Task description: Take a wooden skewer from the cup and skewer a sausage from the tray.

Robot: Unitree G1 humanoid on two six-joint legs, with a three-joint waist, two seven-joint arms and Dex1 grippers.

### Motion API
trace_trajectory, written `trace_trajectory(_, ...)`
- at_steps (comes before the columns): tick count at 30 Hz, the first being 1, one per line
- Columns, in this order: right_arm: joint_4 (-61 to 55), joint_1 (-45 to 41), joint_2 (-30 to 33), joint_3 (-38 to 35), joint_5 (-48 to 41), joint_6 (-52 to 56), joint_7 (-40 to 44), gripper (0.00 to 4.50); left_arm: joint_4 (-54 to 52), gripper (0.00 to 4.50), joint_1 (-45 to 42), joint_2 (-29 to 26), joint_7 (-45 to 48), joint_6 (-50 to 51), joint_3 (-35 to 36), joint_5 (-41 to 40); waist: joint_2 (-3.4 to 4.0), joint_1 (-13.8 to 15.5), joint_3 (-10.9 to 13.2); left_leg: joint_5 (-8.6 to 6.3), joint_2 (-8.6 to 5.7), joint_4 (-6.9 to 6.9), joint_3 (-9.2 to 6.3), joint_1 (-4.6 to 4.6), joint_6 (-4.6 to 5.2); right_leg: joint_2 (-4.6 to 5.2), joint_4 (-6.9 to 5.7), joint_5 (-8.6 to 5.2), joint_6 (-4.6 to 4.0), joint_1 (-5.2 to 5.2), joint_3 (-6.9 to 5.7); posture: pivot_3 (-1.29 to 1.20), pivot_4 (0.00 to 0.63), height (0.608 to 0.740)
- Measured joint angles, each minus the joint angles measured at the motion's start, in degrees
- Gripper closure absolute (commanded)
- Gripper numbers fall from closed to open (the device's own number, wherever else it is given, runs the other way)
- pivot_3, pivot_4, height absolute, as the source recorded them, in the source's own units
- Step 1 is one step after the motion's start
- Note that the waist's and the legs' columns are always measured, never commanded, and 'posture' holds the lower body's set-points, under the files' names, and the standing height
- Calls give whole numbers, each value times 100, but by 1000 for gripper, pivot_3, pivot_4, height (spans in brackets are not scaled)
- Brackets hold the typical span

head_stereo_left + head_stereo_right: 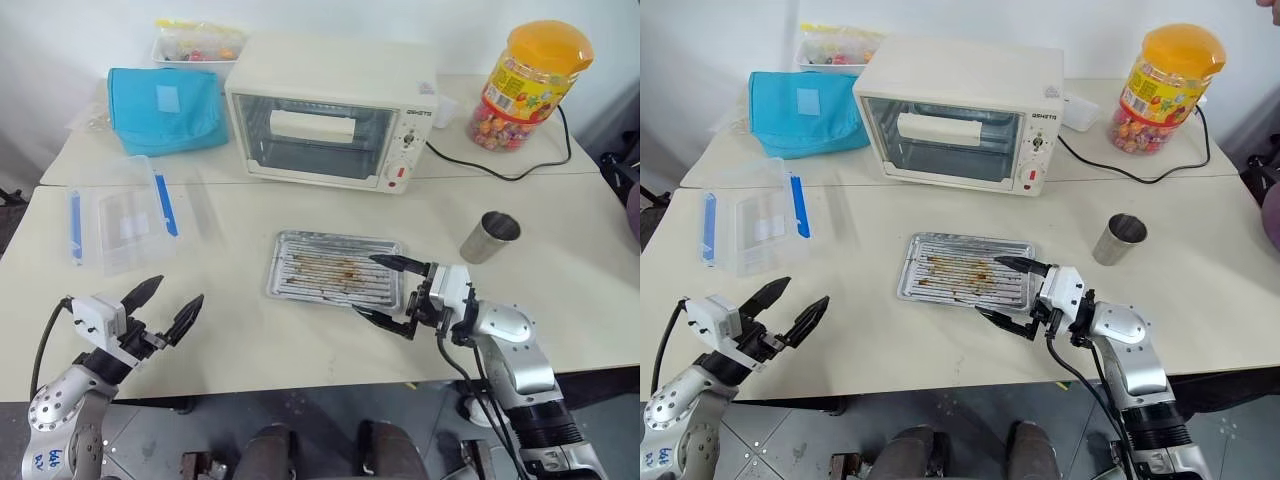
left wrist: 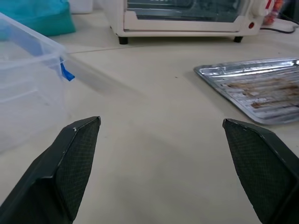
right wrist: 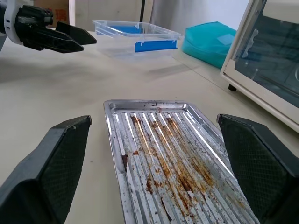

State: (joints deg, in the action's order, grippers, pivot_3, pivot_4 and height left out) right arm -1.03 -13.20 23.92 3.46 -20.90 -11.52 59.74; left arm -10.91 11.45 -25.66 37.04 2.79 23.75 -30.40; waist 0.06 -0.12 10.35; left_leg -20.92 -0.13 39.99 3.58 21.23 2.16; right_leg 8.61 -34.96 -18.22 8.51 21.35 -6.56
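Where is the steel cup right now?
In the head views the cup stands upright on the table's right side, just right of the tray, beyond the open right claw and in front of the candy jar.

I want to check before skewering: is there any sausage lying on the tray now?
No, the tray holds just brown grease stains on its ridged bottom.

It looks like a makeshift test kitchen in a plain room: two pale tables [image 1: 300, 345] pushed together against a white wall, a toaster oven [image 1: 330, 120] plugged in at the far side, a greasy baking tray [image 1: 335, 268] and a candy jar [image 1: 528, 85].
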Motion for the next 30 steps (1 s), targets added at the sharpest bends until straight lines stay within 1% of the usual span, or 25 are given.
trace_trajectory(11,-116,-17,-70,0,-123,14,-50,0,-180,74,-7,0,-14,152,0,-103,0,-2,0,0,0,0,0,0,0,0,1,0,0,0,0,0,150,740)
trace_trajectory(14,-204,-92,-169,-2,-260,40,-121,0,-182,74,-11,0,-37,160,0,-102,0,-6,0,0,0,0,0,0,0,-1,0,0,0,1,0,0,150,740)
trace_trajectory(22,-280,-215,-165,-4,-302,51,-182,0,-196,74,-28,13,-65,237,-1,-153,0,-2,0,0,0,0,-1,0,0,0,-1,0,0,1,0,0,150,740)
trace_trajectory(25,-277,-166,-110,-31,-302,41,-166,0,-198,74,-64,30,-72,243,-15,-153,0,7,0,0,-1,0,-2,0,0,0,-2,0,0,0,-1,0,150,740)
trace_trajectory(30,-199,101,192,-197,-327,41,-22,0,-196,74,-118,34,-68,212,-41,-78,0,4,0,0,-1,-1,0,0,0,0,1,0,0,0,0,0,150,740)
